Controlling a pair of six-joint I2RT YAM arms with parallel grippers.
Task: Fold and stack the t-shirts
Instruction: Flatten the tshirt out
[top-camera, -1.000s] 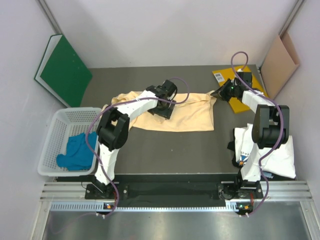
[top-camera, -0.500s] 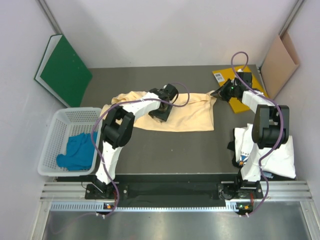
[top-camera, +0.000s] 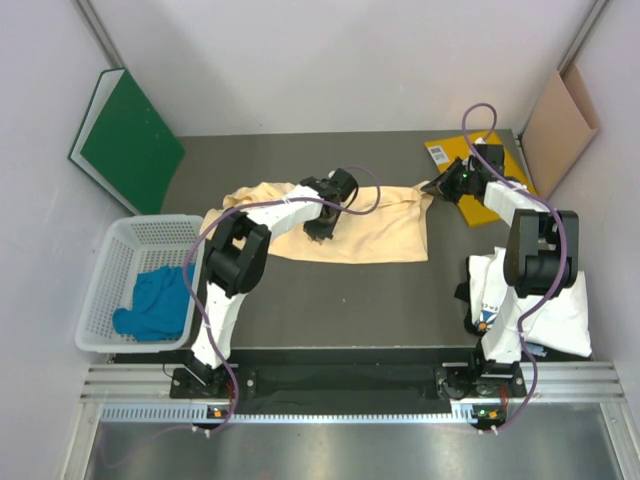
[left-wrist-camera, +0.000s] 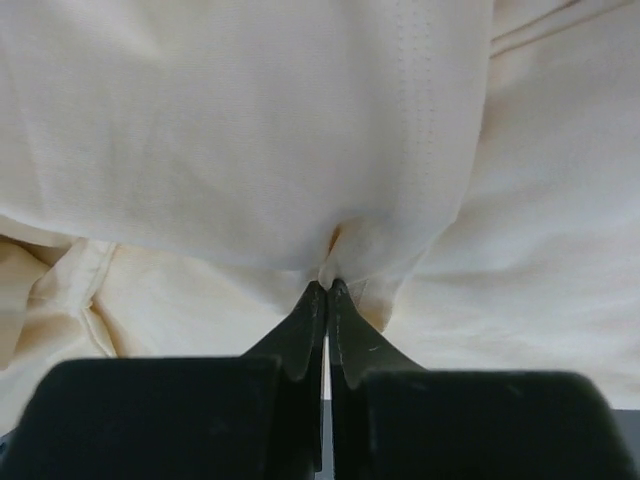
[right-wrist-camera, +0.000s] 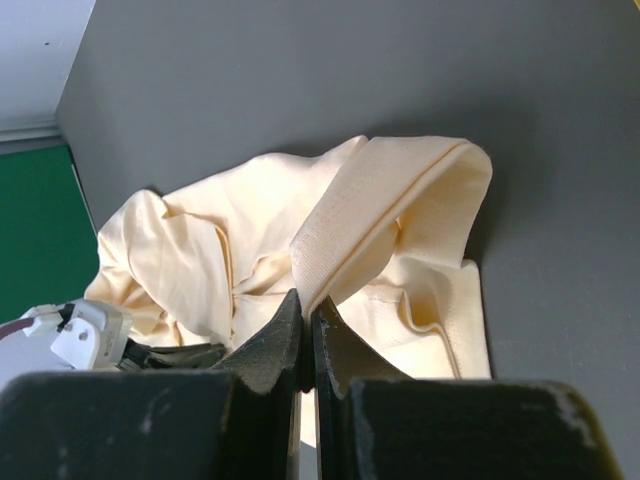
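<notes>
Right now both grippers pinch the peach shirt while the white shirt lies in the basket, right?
Not quite: the teal shirt lies in the basket, as the top view shows. The left gripper and the right gripper do pinch the peach shirt.

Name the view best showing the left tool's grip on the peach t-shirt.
Left wrist: left tool plainly shut on the peach t-shirt. Top external shows the left arm hiding it; right wrist shows the shirt, not the grip.
</notes>
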